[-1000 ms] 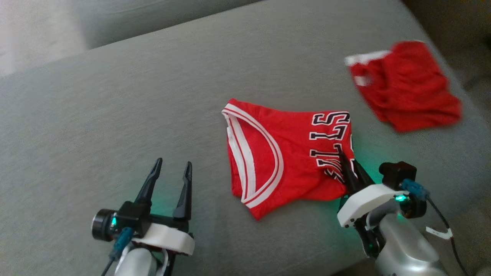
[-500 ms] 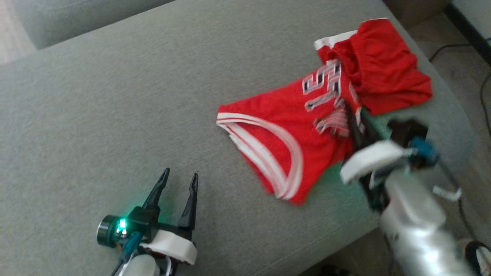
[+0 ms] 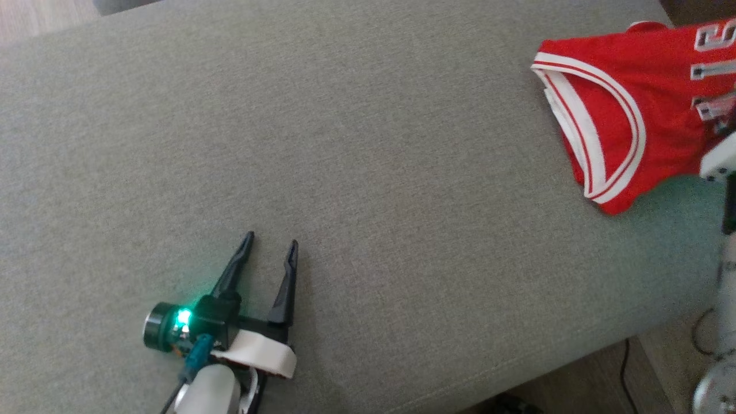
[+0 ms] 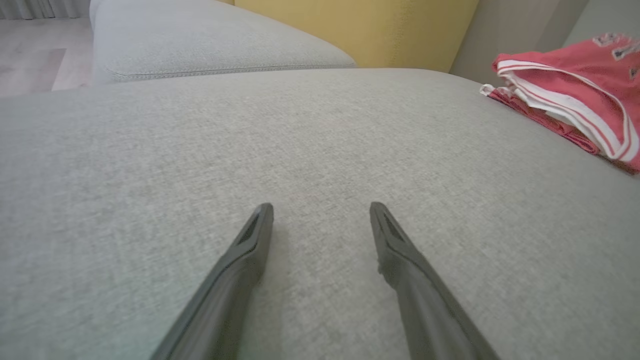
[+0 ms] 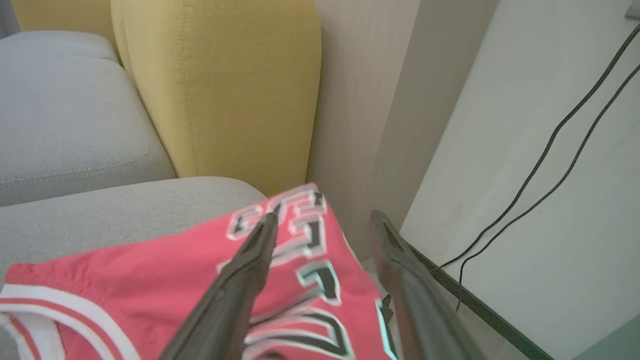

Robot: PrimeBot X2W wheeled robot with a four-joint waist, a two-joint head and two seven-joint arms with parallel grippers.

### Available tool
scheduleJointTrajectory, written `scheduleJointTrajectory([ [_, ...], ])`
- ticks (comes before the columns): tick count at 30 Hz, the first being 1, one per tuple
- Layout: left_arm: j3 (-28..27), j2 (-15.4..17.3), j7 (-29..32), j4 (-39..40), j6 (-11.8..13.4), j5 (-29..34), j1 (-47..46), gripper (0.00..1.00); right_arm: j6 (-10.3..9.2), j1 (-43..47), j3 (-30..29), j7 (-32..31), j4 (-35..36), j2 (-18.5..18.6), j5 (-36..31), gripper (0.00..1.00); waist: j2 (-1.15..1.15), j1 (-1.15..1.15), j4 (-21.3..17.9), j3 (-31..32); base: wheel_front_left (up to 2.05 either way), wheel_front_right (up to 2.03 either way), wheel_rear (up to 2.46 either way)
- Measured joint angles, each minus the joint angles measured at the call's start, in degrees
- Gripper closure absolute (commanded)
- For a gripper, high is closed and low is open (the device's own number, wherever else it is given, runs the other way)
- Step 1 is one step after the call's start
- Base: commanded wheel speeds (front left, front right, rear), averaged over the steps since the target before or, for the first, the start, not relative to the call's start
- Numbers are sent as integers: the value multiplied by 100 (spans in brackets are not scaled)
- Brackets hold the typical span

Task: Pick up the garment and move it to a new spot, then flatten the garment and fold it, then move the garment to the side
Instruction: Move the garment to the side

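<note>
Left gripper [image 3: 271,238] rests low over the grey seat [image 3: 374,144], fingers spread with nothing between them. The seat is a woven, slightly fuzzy fabric, flat with a rounded front edge. The jersey [image 3: 644,109] lies well apart from that gripper, at the seat's far right end. It is a folded, smooth, shiny red knit with white-and-red striped trim curving round an opening and black-and-white block lettering. Right gripper [image 5: 325,216] is over the lettered end of the jersey with its fingers parted. The cloth lies under its left finger, and we see nothing pinched. Behind the jersey stands a yellow cushion [image 5: 225,90], stitched and rounded. Right of it, two thin dark cables [image 5: 550,145] run across a pale surface.
</note>
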State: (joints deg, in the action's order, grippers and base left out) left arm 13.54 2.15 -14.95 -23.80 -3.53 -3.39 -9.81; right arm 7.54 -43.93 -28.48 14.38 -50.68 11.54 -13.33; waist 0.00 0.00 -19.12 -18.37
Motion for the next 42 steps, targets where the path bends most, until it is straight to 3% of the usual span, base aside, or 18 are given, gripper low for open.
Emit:
scheduleJointTrajectory([
  [4,-111,0,0,18,8,-1,-27,0,0,-13,-23,0,280,-387,-211,0,0,0,22,-11,0,0,0],
  [7,-274,4,1,41,59,-1,-27,0,0,19,358,0,608,-684,-169,0,0,0,18,29,0,0,0],
  [16,-722,49,3,134,229,-7,-41,0,0,1047,3187,1,1942,-811,1410,0,0,0,169,72,0,0,0],
  [19,-844,63,8,144,315,-19,-42,0,0,1471,3733,1,2172,-857,1685,0,0,0,315,99,0,0,0],
  [29,-1055,52,9,205,461,-170,9,0,0,2177,3927,1,2065,-856,1883,0,0,0,955,280,0,0,0],
  [42,-1336,42,10,299,293,-605,515,0,0,2726,3785,1,2040,-857,2011,0,0,-1,1382,857,0,0,0],
])
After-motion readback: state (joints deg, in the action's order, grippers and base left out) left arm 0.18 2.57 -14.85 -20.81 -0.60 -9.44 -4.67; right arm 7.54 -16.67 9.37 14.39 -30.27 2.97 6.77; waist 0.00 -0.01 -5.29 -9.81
